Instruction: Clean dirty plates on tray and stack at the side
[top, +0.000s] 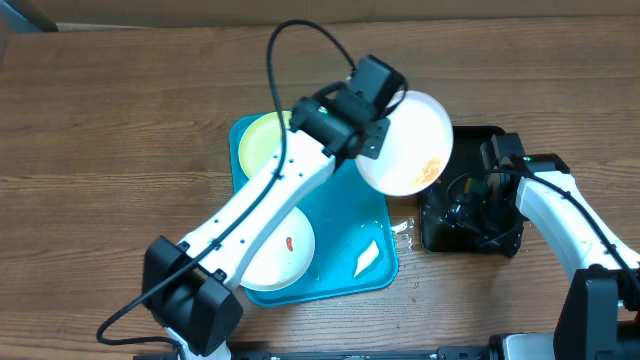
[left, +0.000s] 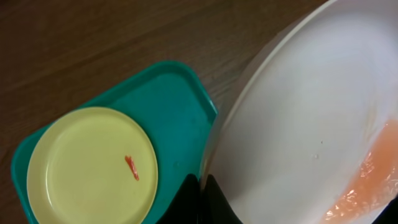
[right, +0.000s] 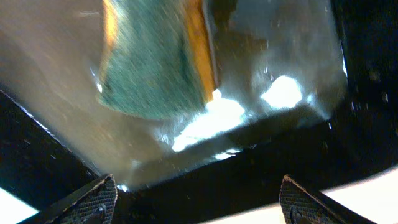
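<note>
Outstretched left end effector (left: 204, 188) clamps tilted white plate (top: 410, 140); right end effector (right: 199, 200) hangs spread above sponge (right: 155, 62).

bg: brown wood-grain table (top: 100, 120) | top-left corner: dark, unclear | light: even

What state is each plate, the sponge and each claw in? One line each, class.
lifted white plate, held in the air, orange smear on it.
yellow plate, flat on turquoise tray, red smear.
second white plate, flat on turquoise tray, red smear.
sponge, lying in black tray, ungripped.
left claw, shut on lifted white plate.
right claw, open above sponge.
</note>
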